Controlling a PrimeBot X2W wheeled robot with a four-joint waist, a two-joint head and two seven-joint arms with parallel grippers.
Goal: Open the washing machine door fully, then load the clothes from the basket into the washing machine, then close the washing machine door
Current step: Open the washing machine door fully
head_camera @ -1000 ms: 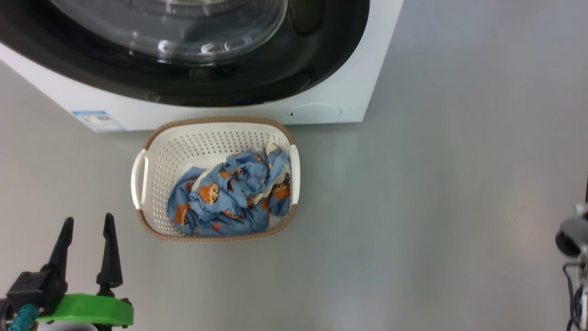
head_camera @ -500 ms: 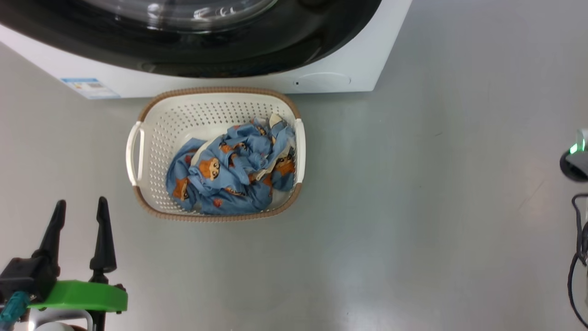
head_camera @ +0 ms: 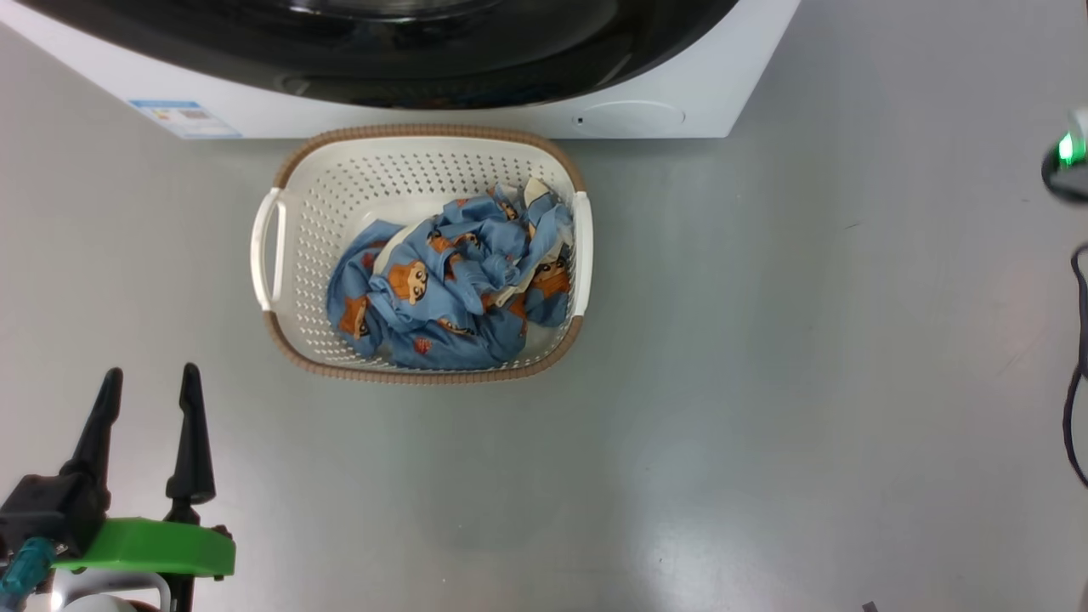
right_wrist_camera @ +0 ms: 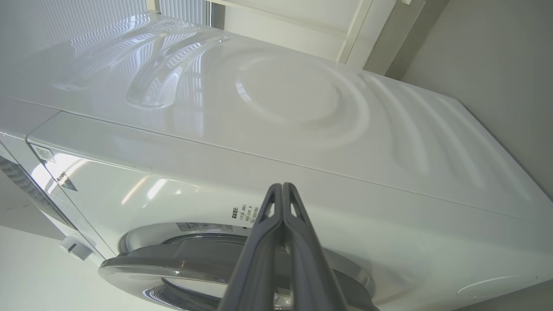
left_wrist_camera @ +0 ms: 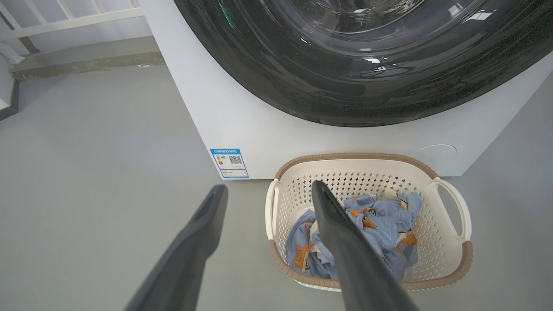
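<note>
**Left gripper spread wide; right gripper closed tight**

The left gripper [head_camera: 151,371] sits low at the robot's left side. Its two long dark fingers [head_camera: 191,459] point forward, run roughly parallel, and stand well apart at the tips. The gripper is empty. The fingers rise from a black mount that sits on a green wrist collar [head_camera: 144,548]. The left wrist view shows the same wide gap between them.

On the right gripper [right_wrist_camera: 281,185], the fingers [right_wrist_camera: 261,259] are pressed together along their length with the tips touching. It grips nothing.

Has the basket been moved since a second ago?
No. The basket sits as before against the washing machine, between its blue label and round cap; the whole picture shifted instead.
</note>
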